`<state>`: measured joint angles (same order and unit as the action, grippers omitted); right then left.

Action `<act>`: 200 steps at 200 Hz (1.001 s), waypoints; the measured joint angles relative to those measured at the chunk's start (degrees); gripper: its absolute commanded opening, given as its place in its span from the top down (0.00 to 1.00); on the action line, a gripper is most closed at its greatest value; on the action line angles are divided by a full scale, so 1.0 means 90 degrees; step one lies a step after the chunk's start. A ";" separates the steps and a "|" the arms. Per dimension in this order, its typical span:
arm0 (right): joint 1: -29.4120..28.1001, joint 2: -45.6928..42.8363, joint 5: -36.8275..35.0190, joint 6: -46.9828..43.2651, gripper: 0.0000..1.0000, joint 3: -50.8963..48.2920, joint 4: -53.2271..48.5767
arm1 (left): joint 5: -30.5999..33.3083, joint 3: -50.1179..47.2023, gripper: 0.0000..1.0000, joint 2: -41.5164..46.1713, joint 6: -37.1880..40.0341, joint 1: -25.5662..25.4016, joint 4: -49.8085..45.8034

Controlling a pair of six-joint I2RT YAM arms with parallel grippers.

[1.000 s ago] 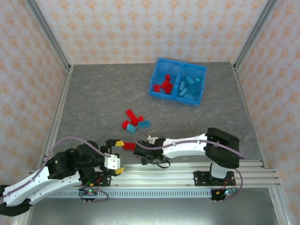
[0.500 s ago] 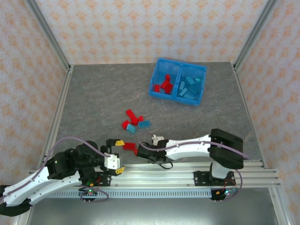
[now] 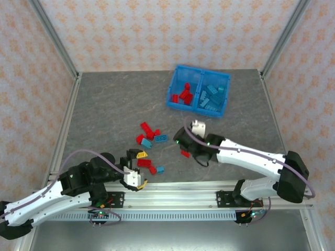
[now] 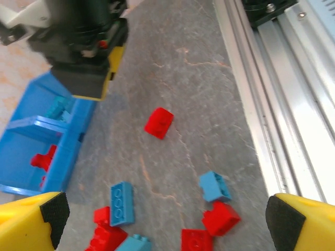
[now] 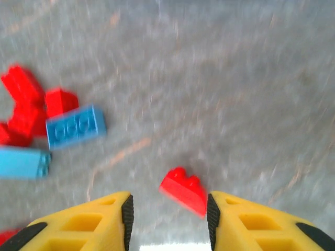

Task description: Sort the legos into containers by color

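Loose legos lie mid-table: red (image 3: pixel 145 127) and blue (image 3: pixel 161 138) bricks in a cluster, with more nearer the front. The blue bin (image 3: pixel 172 93) at the back holds red bricks (image 3: pixel 183 94) in its left compartment and teal ones (image 3: pixel 212 97) in its right. My right gripper (image 3: pixel 184 149) (image 5: pixel 167 214) hangs open above the table, and a lone red brick (image 5: pixel 184 191) (image 3: pixel 185 153) lies between its yellow fingers, untouched. My left gripper (image 3: pixel 141 168) (image 4: pixel 167 224) is wide open over front bricks: two red (image 4: pixel 221 218) (image 4: pixel 196 240) and one blue (image 4: pixel 214 186).
The aluminium rail (image 3: pixel 209 191) runs along the table's near edge close to the left gripper. Frame posts and patterned walls close in the sides. The left wrist view shows the right gripper's black body (image 4: pixel 84 42) in front of the bin (image 4: pixel 31 104).
The right arm has swung from the front edge out to mid-table, its gripper now over the lone red brick. The left gripper has edged forward over the front bricks.
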<state>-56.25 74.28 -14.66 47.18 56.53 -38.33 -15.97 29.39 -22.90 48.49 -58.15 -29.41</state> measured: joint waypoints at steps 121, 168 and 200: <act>0.2118 0.2064 0.0714 -0.3497 0.09 0.1328 0.0087 | 0.0265 -0.0250 0.00 0.0316 0.0304 0.0204 0.0347; 0.2730 0.2934 0.1447 -0.4153 0.23 0.1086 0.0192 | -0.0243 -0.0250 0.00 0.0027 0.0340 0.0614 0.0347; 0.2832 0.3441 0.1894 -0.4201 0.44 0.1086 0.0391 | -0.0393 -0.0250 0.00 0.0049 0.0340 0.0641 0.0345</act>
<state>-30.76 105.25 2.39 9.37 66.30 -34.81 -19.51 27.14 -22.46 51.55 -52.38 -26.30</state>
